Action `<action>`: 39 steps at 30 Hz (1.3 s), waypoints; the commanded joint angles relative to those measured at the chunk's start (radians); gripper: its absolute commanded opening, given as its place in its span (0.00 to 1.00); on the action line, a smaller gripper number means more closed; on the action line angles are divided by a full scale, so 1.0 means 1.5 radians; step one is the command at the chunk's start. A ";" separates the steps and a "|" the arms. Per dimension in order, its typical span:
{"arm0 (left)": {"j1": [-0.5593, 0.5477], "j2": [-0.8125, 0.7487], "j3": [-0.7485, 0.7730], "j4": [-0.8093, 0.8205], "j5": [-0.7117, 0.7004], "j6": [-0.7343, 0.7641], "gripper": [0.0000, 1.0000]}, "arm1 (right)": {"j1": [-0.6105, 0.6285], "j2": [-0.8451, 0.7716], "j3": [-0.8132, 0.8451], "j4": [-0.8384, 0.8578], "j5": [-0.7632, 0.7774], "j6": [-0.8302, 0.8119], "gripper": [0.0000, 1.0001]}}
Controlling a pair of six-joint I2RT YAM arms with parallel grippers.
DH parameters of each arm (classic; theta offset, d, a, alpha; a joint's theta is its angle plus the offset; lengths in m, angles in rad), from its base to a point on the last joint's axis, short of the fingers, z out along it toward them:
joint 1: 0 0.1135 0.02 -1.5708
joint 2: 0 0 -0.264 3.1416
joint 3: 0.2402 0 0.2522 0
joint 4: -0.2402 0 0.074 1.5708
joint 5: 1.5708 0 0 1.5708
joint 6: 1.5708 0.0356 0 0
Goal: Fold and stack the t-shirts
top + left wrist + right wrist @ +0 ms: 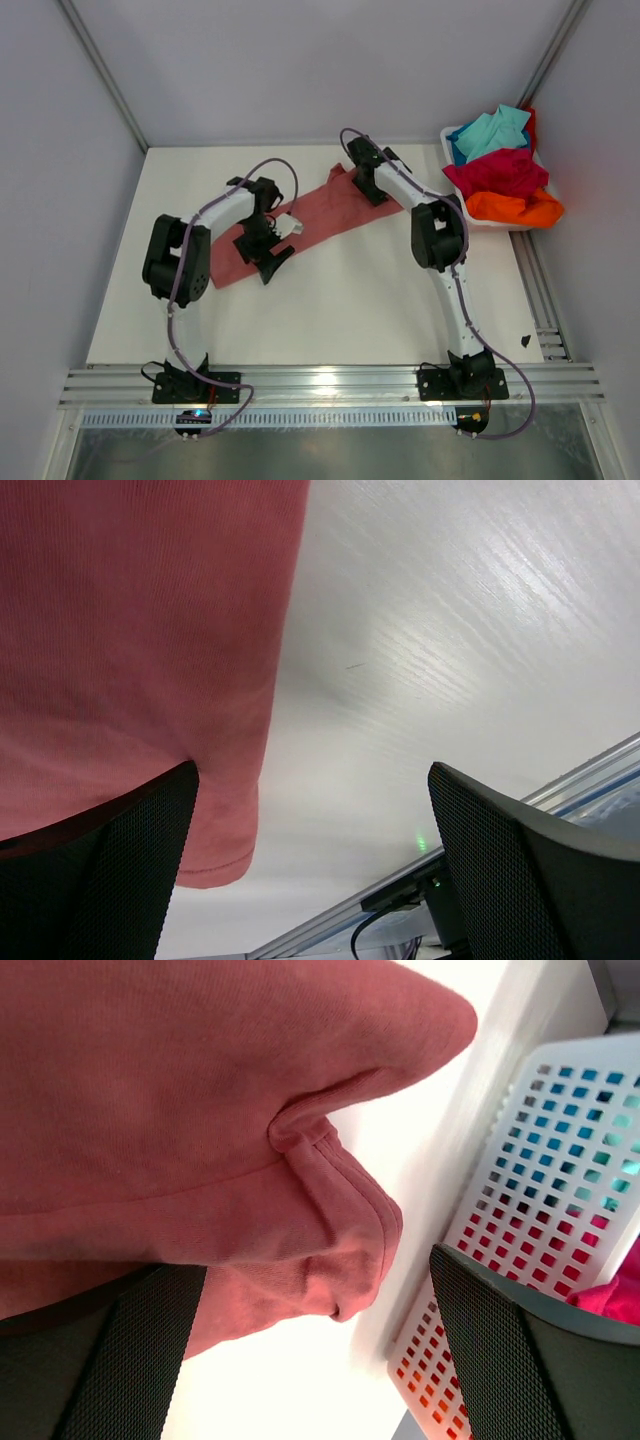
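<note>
The salmon-pink t-shirt [330, 215] lies in a long diagonal band on the white table. My left gripper [270, 258] is over its near left end, open and empty; in the left wrist view [310, 880] the cloth [130, 660] and its hem lie under the left finger [100, 880]. My right gripper [370, 188] is over the far right end, open; in the right wrist view [320, 1360] a bunched hem corner [340, 1250] lies between the fingers, not pinched. Turquoise [495, 130], crimson [500, 172] and orange [515, 208] tees sit piled in the tub.
The white plastic tub [449, 135] stands at the back right corner; its perforated wall [540, 1160] is right next to my right gripper. Bare white table [350, 300] lies in front of the shirt. Aluminium rails [330, 385] run along the near edge, and grey walls enclose the sides.
</note>
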 commanded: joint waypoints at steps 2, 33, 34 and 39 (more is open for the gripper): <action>-0.008 -0.064 0.003 0.020 0.022 -0.026 0.99 | 0.050 -0.008 0.021 -0.012 -0.077 0.023 0.98; 0.161 -0.183 -0.137 0.343 -0.271 -0.145 0.99 | 0.071 -0.125 -0.178 0.106 -0.041 0.035 0.98; 0.180 -0.190 -0.139 0.343 -0.266 -0.149 0.99 | 0.071 -0.127 -0.179 0.106 -0.043 0.037 0.98; 0.228 -0.237 -0.207 0.385 -0.264 -0.139 0.99 | 0.071 -0.133 -0.181 0.104 -0.050 0.042 0.98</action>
